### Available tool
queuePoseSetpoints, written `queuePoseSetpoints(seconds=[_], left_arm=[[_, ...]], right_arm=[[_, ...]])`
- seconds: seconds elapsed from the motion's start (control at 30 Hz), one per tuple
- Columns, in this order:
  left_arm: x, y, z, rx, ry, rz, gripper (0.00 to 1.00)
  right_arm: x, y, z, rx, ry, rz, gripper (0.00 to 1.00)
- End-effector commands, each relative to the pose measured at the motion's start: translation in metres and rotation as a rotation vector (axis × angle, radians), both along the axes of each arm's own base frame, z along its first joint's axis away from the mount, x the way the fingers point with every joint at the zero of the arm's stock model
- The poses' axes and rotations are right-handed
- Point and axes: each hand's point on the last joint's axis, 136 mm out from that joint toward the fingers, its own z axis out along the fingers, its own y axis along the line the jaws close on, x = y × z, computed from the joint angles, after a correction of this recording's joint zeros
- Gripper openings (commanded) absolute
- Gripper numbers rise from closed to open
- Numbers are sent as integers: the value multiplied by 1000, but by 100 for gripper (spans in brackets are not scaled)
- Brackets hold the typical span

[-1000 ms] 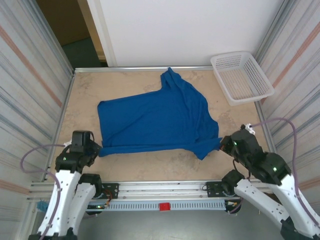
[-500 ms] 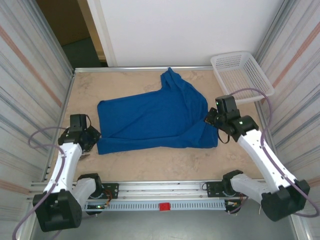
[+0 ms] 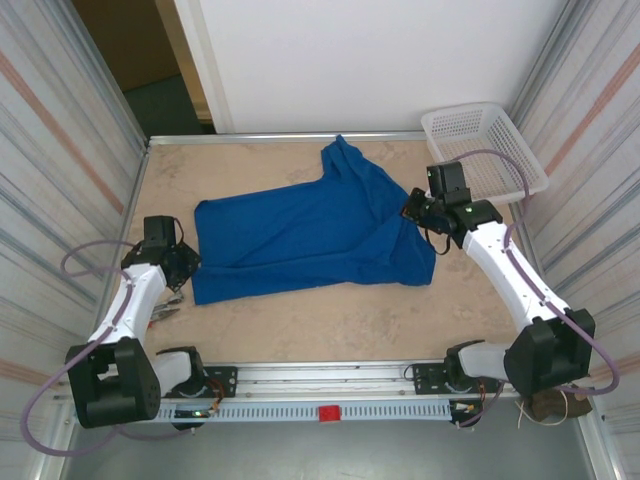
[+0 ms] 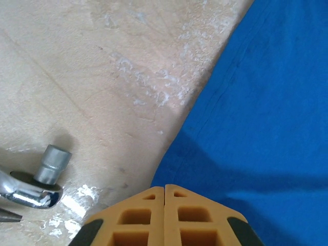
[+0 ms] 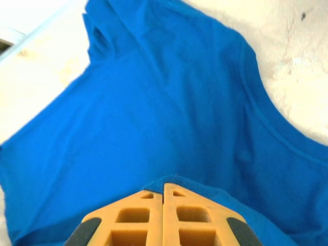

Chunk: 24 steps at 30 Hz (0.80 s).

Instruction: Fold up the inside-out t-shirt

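ok, left gripper (image 4: 164, 187): fingers pressed together, looks clamped on the near hem corner of the inside-out t-shirt (image 4: 266, 102). cloth spreading ahead and to the right of the tips, bare table (image 4: 102, 77) ahead-left. chrome ratchet with socket (image 4: 38, 179) lying just left of the fingers, close to the cloth edge.

right gripper (image 5: 163, 185): fingers together too, small ridge of blue pinched at the tips. body of the shirt fanned out ahead, one sleeve far ahead-left, collar curve off to the right.

seen from above: shirt spread mostly flat between the two grippers, plain blue face up, no print seen, right shoulder area doubled over.

risks, as a judgement only:
- thin bite on both sides, so likely slip-out if stretched too tight between the arms or lifted fast.
- uneven travel between the two arms giving a skewed fold, with more bunching at the doubled-over shoulder.
- on the left, chance of dragging the hem over the ratchet and snagging or pulling it along.

white lattice basket (image 3: 500, 195): beyond and to the right of the right gripper, apart from the shirt, nothing in it.
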Motion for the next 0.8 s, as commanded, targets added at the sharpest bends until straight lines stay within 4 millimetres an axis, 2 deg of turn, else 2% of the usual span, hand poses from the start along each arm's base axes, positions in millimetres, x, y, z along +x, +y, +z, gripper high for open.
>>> queuePoseSetpoints(seconds=[0.0, 0.17, 0.43, 0.5, 0.53, 0.57, 0.6, 0.67, 0.7, 0.77], left_arm=[[12, 7, 10, 37, -35, -6, 0], [23, 8, 3, 34, -23, -9, 0], [51, 13, -16, 39, 37, -15, 0], [60, 16, -20, 50, 54, -18, 0], [64, 18, -21, 56, 59, -21, 1], [69, 20, -22, 66, 66, -23, 8], [75, 22, -22, 76, 65, -30, 18], [84, 24, -18, 94, 52, -44, 42], [88, 24, -13, 99, 39, -55, 51], [88, 23, -3, 100, 16, -64, 57]], right_arm=[[14, 0, 29, 9, -79, 22, 0], [35, 1, 23, 15, -67, 21, 0], [90, 10, -37, 31, 56, 27, 0], [107, 14, -47, 48, 64, 38, 0], [115, 17, -50, 61, 62, 54, 4], [122, 21, -50, 76, 61, 75, 20], [126, 21, -50, 76, 59, 85, 35], [122, 16, -43, 58, 47, 84, 47], [115, 13, -37, 44, 34, 81, 51], [94, 3, -36, 16, 42, 62, 53]])
